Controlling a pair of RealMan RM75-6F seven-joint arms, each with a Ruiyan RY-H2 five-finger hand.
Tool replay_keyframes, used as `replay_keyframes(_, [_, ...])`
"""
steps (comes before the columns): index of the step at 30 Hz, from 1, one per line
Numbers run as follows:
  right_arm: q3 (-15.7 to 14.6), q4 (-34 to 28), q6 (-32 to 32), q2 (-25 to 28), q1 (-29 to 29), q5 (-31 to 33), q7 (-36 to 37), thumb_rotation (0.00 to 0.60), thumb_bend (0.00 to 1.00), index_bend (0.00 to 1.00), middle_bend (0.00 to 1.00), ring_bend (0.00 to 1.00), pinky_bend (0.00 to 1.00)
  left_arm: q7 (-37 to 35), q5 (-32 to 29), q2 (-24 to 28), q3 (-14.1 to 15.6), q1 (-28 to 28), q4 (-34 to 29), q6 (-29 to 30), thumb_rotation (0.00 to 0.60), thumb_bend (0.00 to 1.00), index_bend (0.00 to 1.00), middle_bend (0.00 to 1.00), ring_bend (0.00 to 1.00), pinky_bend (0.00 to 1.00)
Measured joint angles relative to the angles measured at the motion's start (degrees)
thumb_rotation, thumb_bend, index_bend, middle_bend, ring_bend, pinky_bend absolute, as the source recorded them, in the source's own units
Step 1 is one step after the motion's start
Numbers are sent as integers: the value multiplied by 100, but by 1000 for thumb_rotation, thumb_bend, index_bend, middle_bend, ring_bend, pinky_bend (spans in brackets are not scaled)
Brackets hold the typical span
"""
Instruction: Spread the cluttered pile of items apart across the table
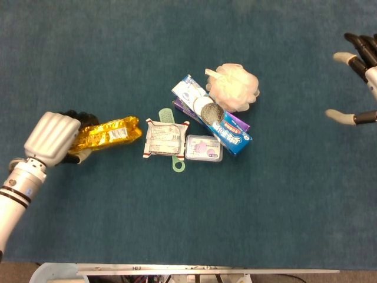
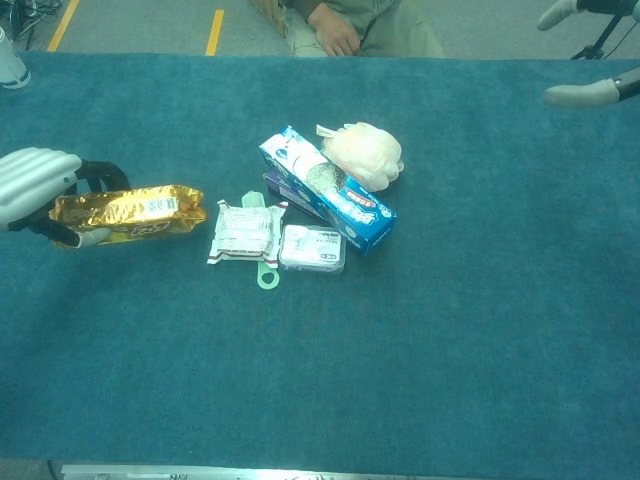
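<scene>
Table (image 1: pixel 188 53): teal cloth surface bearing every item but the held gold foil packet.
Pile (image 1: pixel 200 127): clustered at the table's centre, to the right of the left hand and well apart from the right hand; judged nearer the left arm.
Left hand (image 1: pixel 52 139): fingers wrapped around one end of the gold foil packet (image 1: pixel 109 133), near the table's left edge.
Right hand (image 1: pixel 359 76): fingers spread, grasping nothing, at the far right edge.
Blue box (image 1: pixel 215 118): long axis diagonal, upper left to lower right.
Bath pouf (image 1: pixel 234 87): cream, touching the box.
Gold foil packet: long axis roughly horizontal, free end just beside the white sachet (image 1: pixel 165 138).
</scene>
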Motion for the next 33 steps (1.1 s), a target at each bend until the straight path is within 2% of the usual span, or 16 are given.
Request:
replay_keyframes(1, [5,-4,5,8,-8,3,5,208,154,187,29,0,0,-70,4,23,28,-13,29,-58,600,318,393,333,266,462])
replay_keyframes(3, [14,-10,8,19,-21,8,13,208,154,187,29,0,0,-179,4,54,72,-33,48,-157,600,318,278,215,147,372])
replay_keyframes(5, [17,-10,-3,19,-23,7,7,210,154,187,29,0,0,-283,-7,80,116,-63,45,-278,600,317,206,147,85,315])
replay_keyframes(9, [22,-9,-31,16,-23,12,-21,213,154,187,30,0,0,-326,-43,121,141,-169,3,-447,600,318,126,92,40,264])
replay_keyframes(18, [21,35,-51,27,-68,-24,34,235,154,187,30,0,0,-327,-84,163,20,-345,-417,-534,600,318,125,91,42,263])
replay_keyframes(22, [-7,37,-98,51,-78,-122,47,299,157,187,31,0,0,-251,29,193,-21,-435,-692,-500,600,317,125,91,42,263])
replay_keyframes(25, [-48,34,-191,82,-69,-232,38,316,158,187,72,0,2,-157,136,248,-24,-479,-899,-455,600,318,125,91,42,263])
replay_keyframes(28, [-92,49,-269,79,-40,-293,-106,323,159,187,161,15,91,-64,206,335,-6,-492,-1096,-396,600,317,125,91,42,263])
replay_keyframes(32, [-132,114,-578,13,114,-208,-356,347,164,191,248,123,223,19,284,493,46,-452,-1333,-256,600,318,125,91,42,263])
replay_keyframes(33, [-130,137,-662,-17,168,-160,-392,356,165,226,269,148,255,33,303,531,61,-432,-1379,-211,600,318,126,91,42,263])
